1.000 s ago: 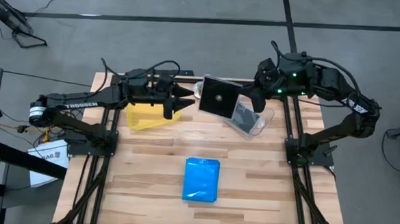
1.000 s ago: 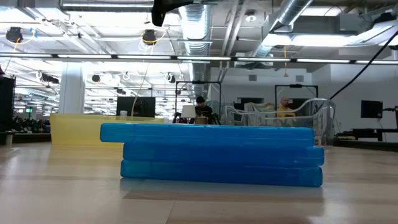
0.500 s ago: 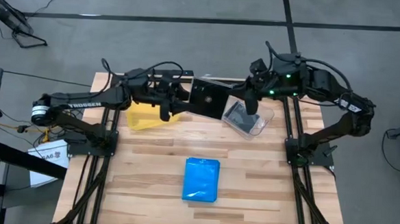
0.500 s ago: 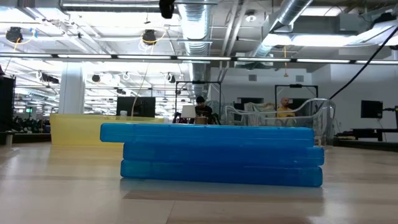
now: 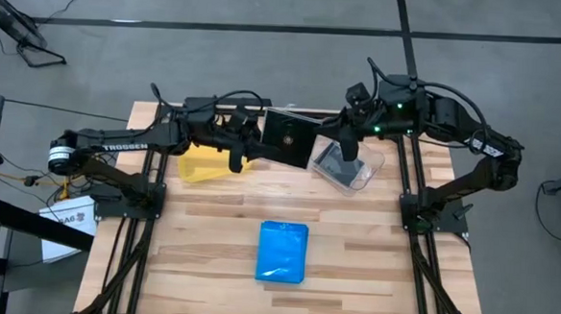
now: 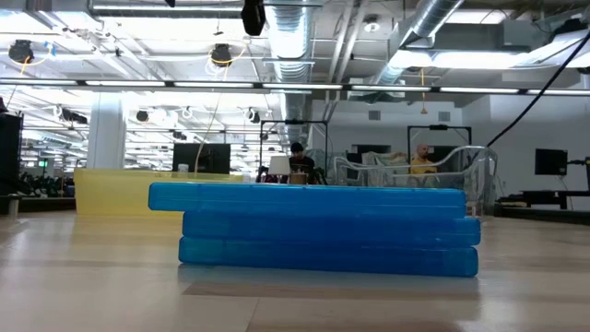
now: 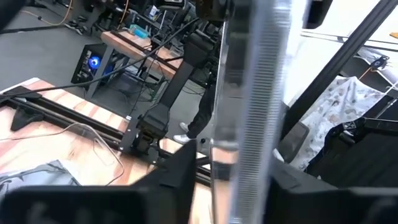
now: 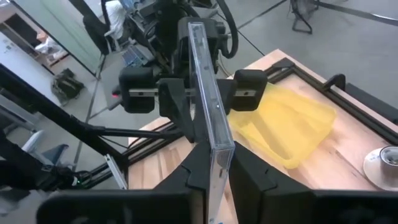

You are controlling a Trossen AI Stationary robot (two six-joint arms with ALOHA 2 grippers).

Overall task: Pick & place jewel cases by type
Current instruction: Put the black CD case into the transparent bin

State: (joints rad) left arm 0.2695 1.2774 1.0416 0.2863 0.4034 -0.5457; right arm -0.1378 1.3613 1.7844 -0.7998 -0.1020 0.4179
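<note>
**Black-Backed Case Gripped From the Right**

Clear plastic with a black inside, the jewel case (image 5: 290, 138) is held in the air near the table's (image 5: 209, 240) far edge, between yellow tray (image 5: 206, 163) and clear tub (image 5: 349, 167). It is pinched at one edge by right gripper, with left gripper (image 8: 198, 93) closing on the opposite edge. Three blue jewel cases (image 6: 323, 228) are seen stacked in the low view.

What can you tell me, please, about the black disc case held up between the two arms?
The black disc case is a thin, square plastic case, clear with a black inside. It is off the table, over its far edge, between the yellow tray and the clear tub. The right gripper pinches one edge, and the left gripper is closing on the opposite one.
</note>
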